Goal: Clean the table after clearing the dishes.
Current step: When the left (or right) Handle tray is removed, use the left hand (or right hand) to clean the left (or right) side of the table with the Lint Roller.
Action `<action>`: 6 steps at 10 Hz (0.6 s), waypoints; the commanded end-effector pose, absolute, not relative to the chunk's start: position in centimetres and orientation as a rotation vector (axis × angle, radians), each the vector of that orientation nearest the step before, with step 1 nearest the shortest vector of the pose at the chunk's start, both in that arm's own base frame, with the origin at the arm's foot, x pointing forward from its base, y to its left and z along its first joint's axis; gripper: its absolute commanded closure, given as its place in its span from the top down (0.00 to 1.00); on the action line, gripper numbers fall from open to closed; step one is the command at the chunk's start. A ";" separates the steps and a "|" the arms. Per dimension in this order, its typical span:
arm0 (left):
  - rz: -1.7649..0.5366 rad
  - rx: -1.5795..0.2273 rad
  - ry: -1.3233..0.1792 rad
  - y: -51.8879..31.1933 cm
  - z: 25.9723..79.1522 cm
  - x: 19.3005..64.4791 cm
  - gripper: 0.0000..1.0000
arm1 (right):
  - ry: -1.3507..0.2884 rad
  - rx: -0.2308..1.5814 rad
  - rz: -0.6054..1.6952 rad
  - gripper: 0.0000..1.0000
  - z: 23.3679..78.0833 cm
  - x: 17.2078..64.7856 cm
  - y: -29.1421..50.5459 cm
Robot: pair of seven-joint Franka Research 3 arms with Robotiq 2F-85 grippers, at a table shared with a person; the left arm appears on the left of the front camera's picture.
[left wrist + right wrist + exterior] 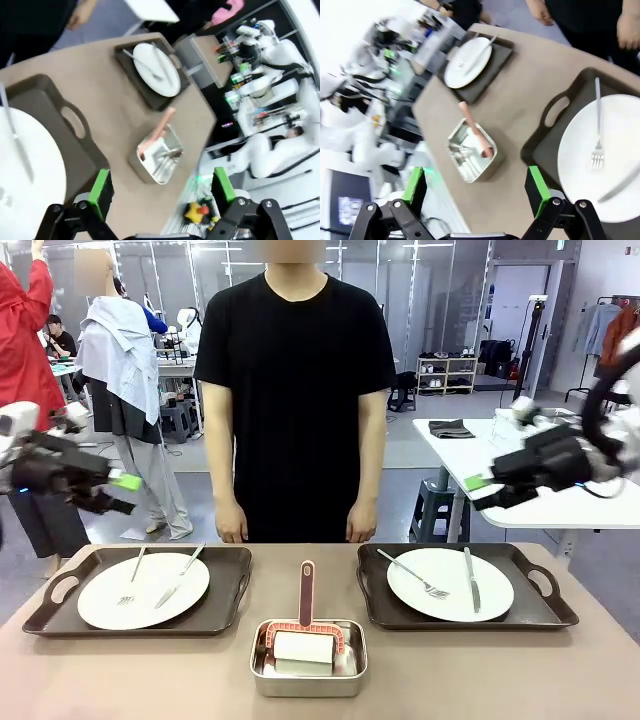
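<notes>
The beige-brown table fills the lower part of the front view. Read the top as a clock face from the robot's side, with twelve at the person's edge. Two dark brown trays with handles sit on it: the left tray at about ten o'clock and the right tray at about two.

Each tray holds one round white plate, so two in all: the left plate and the right plate. Each plate carries one fork and one knife, which makes two forks and two knives. The left fork and left knife lie side by side, as do the right fork and right knife.

One small steel pan stands at six o'clock near the robot's edge, between the two trays. In it lies one white cleaning block with a pink handle that sticks out over the far rim toward twelve.

One person in a black shirt stands at twelve o'clock. The person's two hands hang down just above the far edge, one hand on the left tray's side and the other hand on the right tray's side.

Two grippers hang in the air off the table's ends. The left gripper is out at nine o'clock and the right gripper out at three, both pointing inward and well apart from the trays. Each has its jaws spread wide with nothing between them. In the left wrist view the green pads stand far apart over the tabletop.

Behind, at about two o'clock, stands one white-topped table.
</notes>
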State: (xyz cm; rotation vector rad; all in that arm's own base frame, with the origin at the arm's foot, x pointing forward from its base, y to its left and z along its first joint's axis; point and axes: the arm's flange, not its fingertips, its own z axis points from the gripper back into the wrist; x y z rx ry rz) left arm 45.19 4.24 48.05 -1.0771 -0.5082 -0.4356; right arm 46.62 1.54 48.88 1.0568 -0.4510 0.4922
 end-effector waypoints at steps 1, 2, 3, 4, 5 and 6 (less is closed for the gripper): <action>-0.367 -1.223 -0.437 10.5 45.5 45.2 1.00 | -0.437 1.172 0.338 1.00 46.1 45.2 -6.0; -0.335 -1.240 -0.512 14.5 44.8 43.7 1.00 | -0.486 1.171 0.183 1.00 45.3 43.4 -11.1; -0.216 -1.223 -0.541 18.6 44.1 42.5 1.00 | -0.527 1.169 0.057 1.00 44.1 41.7 -16.0; -0.092 -1.229 -0.591 22.6 43.2 41.3 1.00 | -0.561 1.154 -0.073 1.00 42.8 39.8 -20.3; -0.015 -1.194 -0.600 25.9 42.8 39.4 1.00 | -0.599 1.137 -0.182 1.00 41.7 37.2 -24.2; 0.042 -1.141 -0.647 28.9 42.9 36.5 1.00 | -0.649 1.126 -0.303 1.00 40.7 34.0 -27.8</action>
